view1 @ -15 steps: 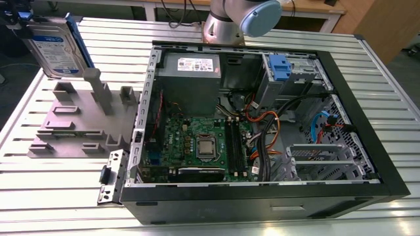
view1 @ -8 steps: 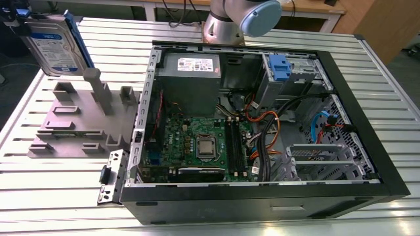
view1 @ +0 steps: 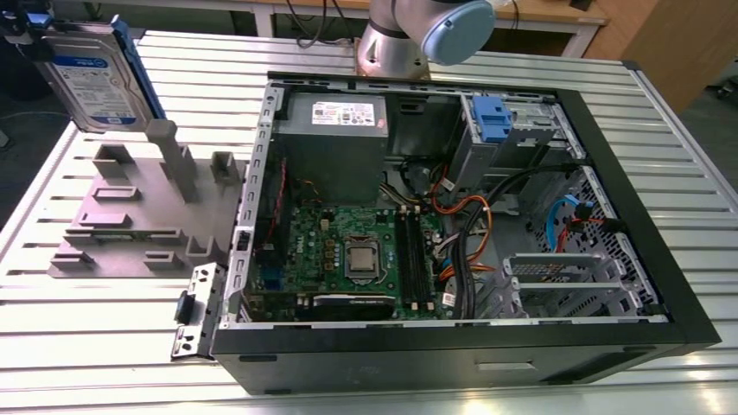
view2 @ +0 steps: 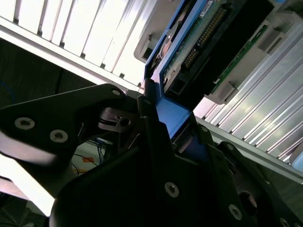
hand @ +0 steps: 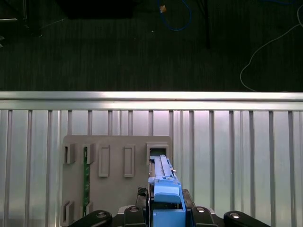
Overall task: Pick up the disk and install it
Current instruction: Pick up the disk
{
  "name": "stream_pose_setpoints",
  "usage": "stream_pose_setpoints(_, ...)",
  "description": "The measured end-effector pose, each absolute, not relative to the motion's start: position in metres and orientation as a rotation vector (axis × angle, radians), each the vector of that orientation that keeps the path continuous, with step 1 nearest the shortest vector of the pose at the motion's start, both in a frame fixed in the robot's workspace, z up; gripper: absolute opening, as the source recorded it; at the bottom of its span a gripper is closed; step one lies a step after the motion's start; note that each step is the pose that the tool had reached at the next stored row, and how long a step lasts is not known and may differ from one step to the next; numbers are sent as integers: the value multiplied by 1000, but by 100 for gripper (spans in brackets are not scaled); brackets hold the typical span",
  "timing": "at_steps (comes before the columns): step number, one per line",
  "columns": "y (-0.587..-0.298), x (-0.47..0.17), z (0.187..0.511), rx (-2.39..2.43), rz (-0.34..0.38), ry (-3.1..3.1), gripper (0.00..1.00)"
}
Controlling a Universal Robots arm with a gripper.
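Note:
The disk (view1: 95,79) is a silver hard drive with a white-and-blue label and a blue frame. It hangs upright at the exterior view's far left, its lower end just above the grey holder block (view1: 127,216). My gripper (view1: 34,35) is shut on its top edge. In the first wrist view the disk (hand: 163,177) is seen edge-on, reaching from my gripper (hand: 165,208) toward a slot in the holder block (hand: 113,179). The second wrist view has the black fingers (view2: 156,142) clamped on the blue frame, with the disk's circuit-board side (view2: 199,42) beyond.
An open black computer case (view1: 461,346) lies on the slatted aluminium table (view1: 92,346). It holds a motherboard (view1: 358,251), a grey power supply (view1: 334,117), cables and a drive bay with a blue latch (view1: 490,117). The arm's base (view1: 416,35) stands behind the case.

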State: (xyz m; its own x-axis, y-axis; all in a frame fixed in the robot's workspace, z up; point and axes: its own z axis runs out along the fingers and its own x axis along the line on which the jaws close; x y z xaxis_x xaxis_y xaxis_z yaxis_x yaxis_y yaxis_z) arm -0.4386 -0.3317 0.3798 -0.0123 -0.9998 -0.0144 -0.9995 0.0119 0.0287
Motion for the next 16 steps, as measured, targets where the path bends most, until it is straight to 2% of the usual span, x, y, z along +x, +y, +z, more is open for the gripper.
stream_pose_setpoints(16,-332,-439,391,2201,-48,-2228,36)
